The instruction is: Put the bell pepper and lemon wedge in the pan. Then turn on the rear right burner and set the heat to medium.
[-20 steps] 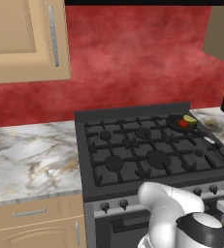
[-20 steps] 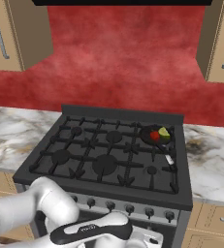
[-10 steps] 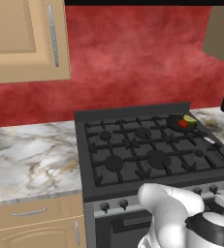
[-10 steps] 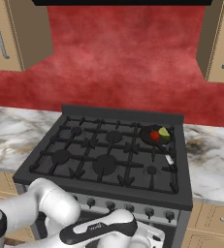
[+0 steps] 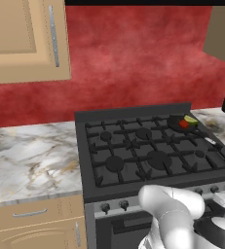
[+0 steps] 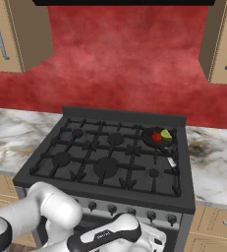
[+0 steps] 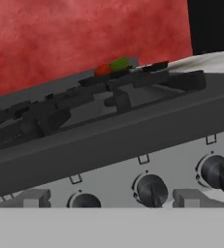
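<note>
I count one pan (image 6: 154, 138), one bell pepper (image 6: 157, 138) and one lemon wedge (image 6: 166, 135). Both pieces lie inside the pan, which sits on the stove's (image 6: 105, 157) rear right burner with its handle (image 6: 170, 158) pointing toward the front. Three knobs (image 7: 151, 190) face my hand camera on the front panel; six show from the right base camera. Marble counter (image 5: 31, 158) flanks the stove. My gripper (image 7: 111, 199) stands wide open, holding nothing, close before the knobs.
</note>
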Motion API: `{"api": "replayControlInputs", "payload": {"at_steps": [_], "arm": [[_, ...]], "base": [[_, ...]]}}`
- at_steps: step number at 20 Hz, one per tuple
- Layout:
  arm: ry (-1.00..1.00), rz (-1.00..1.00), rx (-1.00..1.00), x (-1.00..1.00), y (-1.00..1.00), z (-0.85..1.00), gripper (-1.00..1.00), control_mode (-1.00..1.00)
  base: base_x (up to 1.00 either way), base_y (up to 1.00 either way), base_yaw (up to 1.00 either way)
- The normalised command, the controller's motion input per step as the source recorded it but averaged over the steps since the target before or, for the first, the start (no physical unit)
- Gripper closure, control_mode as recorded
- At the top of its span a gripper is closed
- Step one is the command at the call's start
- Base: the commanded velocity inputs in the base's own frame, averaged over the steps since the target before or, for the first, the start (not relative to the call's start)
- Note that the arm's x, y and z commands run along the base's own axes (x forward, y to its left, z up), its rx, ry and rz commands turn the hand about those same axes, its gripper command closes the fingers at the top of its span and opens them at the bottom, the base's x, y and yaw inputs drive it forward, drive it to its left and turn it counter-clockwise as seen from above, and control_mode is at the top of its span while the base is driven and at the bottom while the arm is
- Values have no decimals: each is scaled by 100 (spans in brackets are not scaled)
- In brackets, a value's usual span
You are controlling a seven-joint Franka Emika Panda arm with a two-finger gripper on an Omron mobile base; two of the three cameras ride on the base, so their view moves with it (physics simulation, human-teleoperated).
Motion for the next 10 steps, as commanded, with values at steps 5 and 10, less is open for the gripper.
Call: {"api": "replayControlInputs", "payload": {"at_steps": [5,10], "arm": [[-4,-2,0,16,0,-16,-100,-100],[-6,-3,0,5,-5,-15,-100,-100]], "base": [[0,0,0],[0,0,0]]}}
